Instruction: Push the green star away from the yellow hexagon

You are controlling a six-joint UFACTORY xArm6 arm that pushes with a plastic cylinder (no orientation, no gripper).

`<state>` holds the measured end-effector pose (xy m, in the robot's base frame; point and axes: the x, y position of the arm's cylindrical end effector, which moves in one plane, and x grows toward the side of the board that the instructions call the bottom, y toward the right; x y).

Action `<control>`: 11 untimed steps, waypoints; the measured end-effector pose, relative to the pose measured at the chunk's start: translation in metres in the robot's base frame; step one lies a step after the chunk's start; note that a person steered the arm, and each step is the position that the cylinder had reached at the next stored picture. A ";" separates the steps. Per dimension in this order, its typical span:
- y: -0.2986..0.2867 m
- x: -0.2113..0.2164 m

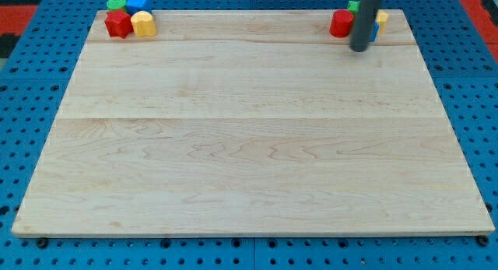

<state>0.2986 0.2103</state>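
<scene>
Wood board takes up nearly the whole view, sitting on a blue pegboard, and the near and middle parts have no blocks on them. All the action is at the far edge.

Reading the board as a clock face, my tip sits out toward 1 o'clock, just at the near side of a small cluster. No jaws on this rig, just the rod, so there's nothing to be released or clenched on anything.

Around the rod: right red block just at its 9 o'clock, a sliver of right blue block at its 3 o'clock, right yellow block peeking out beyond that, and right green block poking out at 12 o'clock behind the rod. The rod covers most of these, so I can't confirm star or hexagon shapes.

Over toward 11 o'clock there's a second cluster: left red block and left yellow block in front, left green block and left blue block behind.

My guess is the right green one is the target, since the tip is moving close by it. To do it well, I'd get the tip in between green and yellow, then push green toward 9 o'clock along the far edge. Risk: it's right at the board's rim, and red sits close enough to get dragged along.
</scene>
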 end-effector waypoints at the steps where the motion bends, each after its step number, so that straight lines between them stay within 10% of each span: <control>1: 0.064 -0.003; 3: 0.095 -0.087; 11: -0.022 -0.089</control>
